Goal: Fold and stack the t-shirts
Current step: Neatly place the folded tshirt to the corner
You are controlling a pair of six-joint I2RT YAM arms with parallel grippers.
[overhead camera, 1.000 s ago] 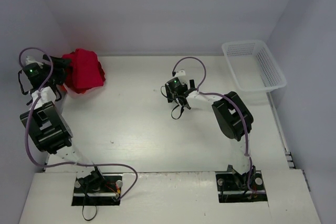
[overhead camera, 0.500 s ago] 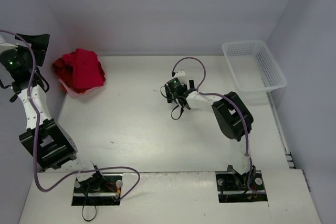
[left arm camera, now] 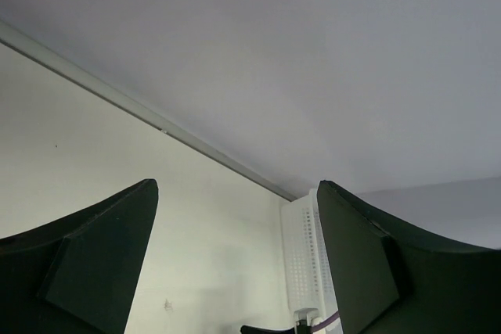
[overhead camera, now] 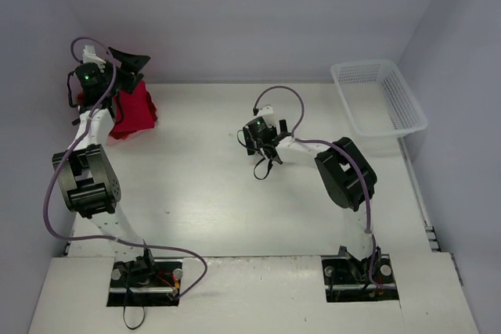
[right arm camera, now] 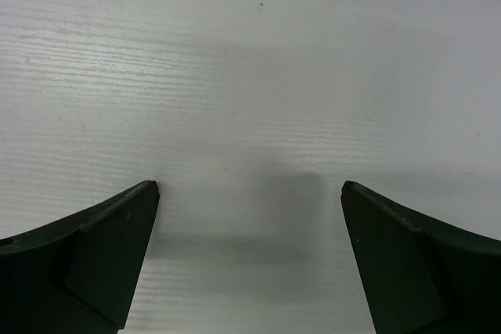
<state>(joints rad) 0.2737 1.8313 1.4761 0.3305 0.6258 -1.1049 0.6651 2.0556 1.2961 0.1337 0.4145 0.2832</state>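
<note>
Red soft-cloth t-shirts [overhead camera: 138,109]: a bundled heap at the far left corner of the white tabletop [overhead camera: 203,193], partly hidden behind the left arm. Left claw [overhead camera: 133,68]: raised just above that heap, jaws spread wide, nothing held, facing across toward the white plastic mesh basket [overhead camera: 368,74] at the far right corner. Right claw [right arm camera: 249,187]: mid-tabletop, pointing down at the surface, jaws fully apart, nothing held.

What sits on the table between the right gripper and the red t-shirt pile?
Nothing: in the top view, only bare table separates the right gripper from the t-shirts.
</note>
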